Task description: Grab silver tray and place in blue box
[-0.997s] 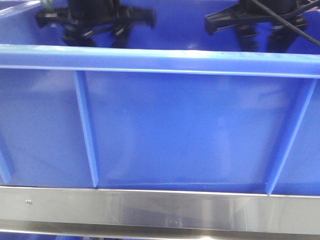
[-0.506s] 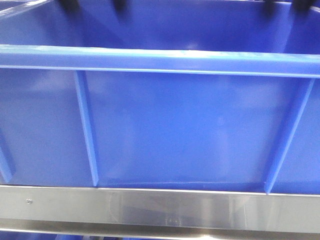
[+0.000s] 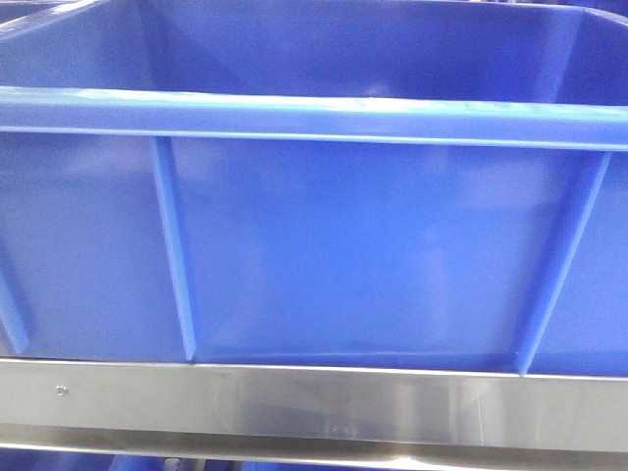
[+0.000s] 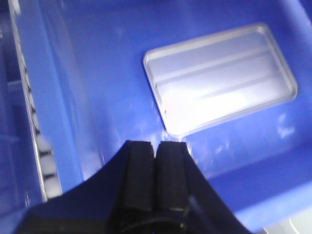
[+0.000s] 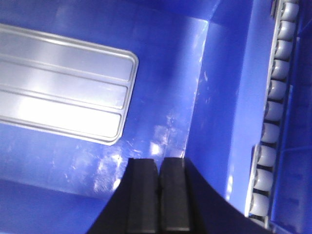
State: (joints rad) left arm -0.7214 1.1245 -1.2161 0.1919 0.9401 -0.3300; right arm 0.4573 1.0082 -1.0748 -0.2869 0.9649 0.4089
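Note:
The blue box [image 3: 314,245] fills the front view, its ribbed outer wall facing me. The silver tray [image 4: 219,78] lies flat on the box floor in the left wrist view and also shows in the right wrist view [image 5: 63,83]. My left gripper [image 4: 156,144] is shut and empty, held above the box floor near the tray's corner. My right gripper [image 5: 157,161] is shut and empty, above the box floor to the right of the tray. Neither gripper shows in the front view.
A steel rail [image 3: 314,407] runs below the box in the front view. Conveyor rollers [image 5: 273,112] line the outside of the box's right wall; more rollers [image 4: 36,141] line its left side.
Both arms, seen over the box rim a second ago, have risen out of the top of the front view. The box has not moved.

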